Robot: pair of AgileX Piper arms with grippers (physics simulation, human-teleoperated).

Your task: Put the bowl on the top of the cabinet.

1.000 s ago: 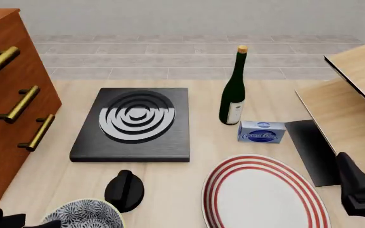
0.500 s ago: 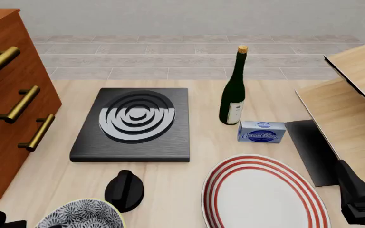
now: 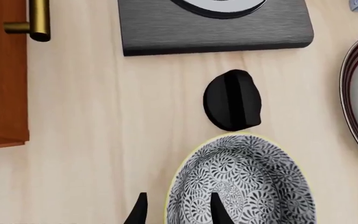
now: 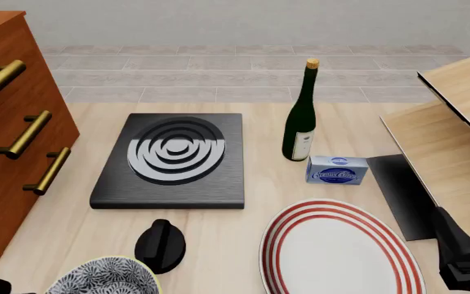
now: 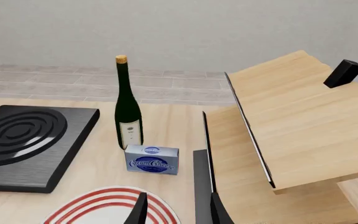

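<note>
Left gripper (image 3: 175, 210) fingers straddling one bowl's (image 3: 247, 186) rim, grip unclear, three cabinet (image 4: 7, 122) handles.

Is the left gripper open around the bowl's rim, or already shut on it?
Open. The left gripper's fingers straddle the bowl's rim, one outside, one inside, with gaps visible.

black knob (image 4: 161, 244) beside bowl (image 4: 104, 278)

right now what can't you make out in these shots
- Bowl: its near side is cut off by the lower edge in the front view and the left wrist view.
- Left gripper: only the fingertips show, straddling the bowl's rim; whether they touch it is unclear.
- Cabinet: most of its top is out of frame.
- Cream cheese box: small print unreadable.
</note>
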